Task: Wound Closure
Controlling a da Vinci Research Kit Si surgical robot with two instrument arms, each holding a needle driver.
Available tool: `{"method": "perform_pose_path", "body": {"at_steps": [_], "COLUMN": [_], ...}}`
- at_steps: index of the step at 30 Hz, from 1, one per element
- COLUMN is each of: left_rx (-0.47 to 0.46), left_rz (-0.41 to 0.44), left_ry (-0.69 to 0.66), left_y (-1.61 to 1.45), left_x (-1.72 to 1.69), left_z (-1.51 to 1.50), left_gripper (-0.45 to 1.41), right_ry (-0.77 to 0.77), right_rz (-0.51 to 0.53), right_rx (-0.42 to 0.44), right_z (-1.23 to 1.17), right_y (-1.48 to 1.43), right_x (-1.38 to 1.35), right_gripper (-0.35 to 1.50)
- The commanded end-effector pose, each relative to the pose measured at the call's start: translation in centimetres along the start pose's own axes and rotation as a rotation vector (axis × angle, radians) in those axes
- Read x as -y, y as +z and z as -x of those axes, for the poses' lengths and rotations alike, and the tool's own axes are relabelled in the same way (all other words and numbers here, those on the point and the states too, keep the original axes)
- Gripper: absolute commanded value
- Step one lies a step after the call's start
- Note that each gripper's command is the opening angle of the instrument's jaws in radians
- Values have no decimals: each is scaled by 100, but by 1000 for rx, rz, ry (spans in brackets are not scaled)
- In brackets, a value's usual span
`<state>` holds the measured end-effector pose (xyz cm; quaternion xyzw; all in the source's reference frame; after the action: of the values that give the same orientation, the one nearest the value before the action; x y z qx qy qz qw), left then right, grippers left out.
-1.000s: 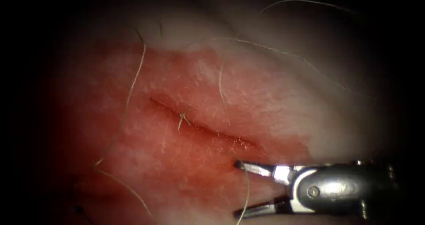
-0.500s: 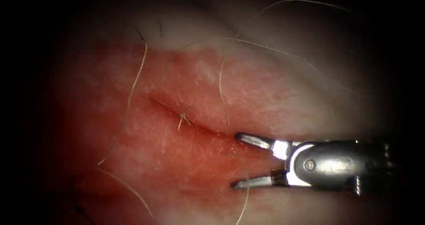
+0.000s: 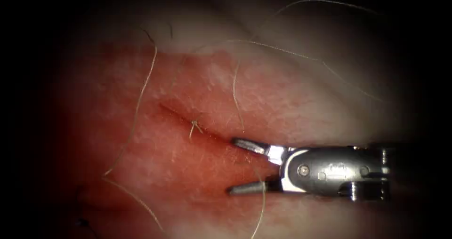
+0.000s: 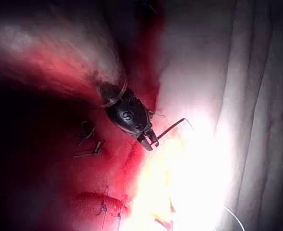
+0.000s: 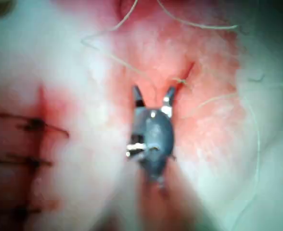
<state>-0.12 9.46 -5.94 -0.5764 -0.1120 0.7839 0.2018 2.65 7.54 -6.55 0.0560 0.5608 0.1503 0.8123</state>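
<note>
Since a second ago, our right tool (image 3: 238, 166) has moved up and leftward to the cut's (image 3: 207, 128) right end, jaws spread and empty, straddling the thread (image 3: 260, 211). We see a knot (image 3: 194, 126) on the cut in the tissue (image 3: 179, 163). Our left tool (image 4: 148, 140) holds a dark needle, seemingly clenched.

Right tool (image 3: 233, 166): shifted up and leftward along the cut (image 3: 207, 131) over the last second; jaws apart, now straddling the cut's right end, holding nothing.
</note>
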Motion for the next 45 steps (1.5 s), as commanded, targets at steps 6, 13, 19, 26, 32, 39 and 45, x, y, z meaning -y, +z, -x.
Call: {"method": "perform_pose_path", "body": {"at_steps": [6, 13, 19, 26, 32, 39, 45], "left_rx": [-1, -4, -6, -9, -8, -8, -8], "left_rz": [2, 4, 5, 0, 1, 1, 1], "left_ry": [-1, -1, 0, -6, -7, -7, -7], "left_y": [6, 13, 17, 23, 25, 25, 25], "left_x": [-1, -4, -4, -3, -2, -1, -1], "left_z": [6, 5, 6, 11, 16, 17, 17], "left_gripper": [-35, -35, -35, -35, -35, -35, -35], "right_ry": [1, 38, 56, 49, 30, 41, 27], "right_rz": [-43, -38, -73, -155, -237, -122, -70], "right_rx": [-19, 11, 10, -3, -40, -60, -85], "right_z": [1, -24, -72, -119, -186, -174, -138], "right_y": [0, -15, -18, -6, 2, -28, -85], "right_x": [5, 22, 66, 126, 191, 156, 92], "right_gripper": [-35, -35, -35, -35, -35, 145, 143]}}
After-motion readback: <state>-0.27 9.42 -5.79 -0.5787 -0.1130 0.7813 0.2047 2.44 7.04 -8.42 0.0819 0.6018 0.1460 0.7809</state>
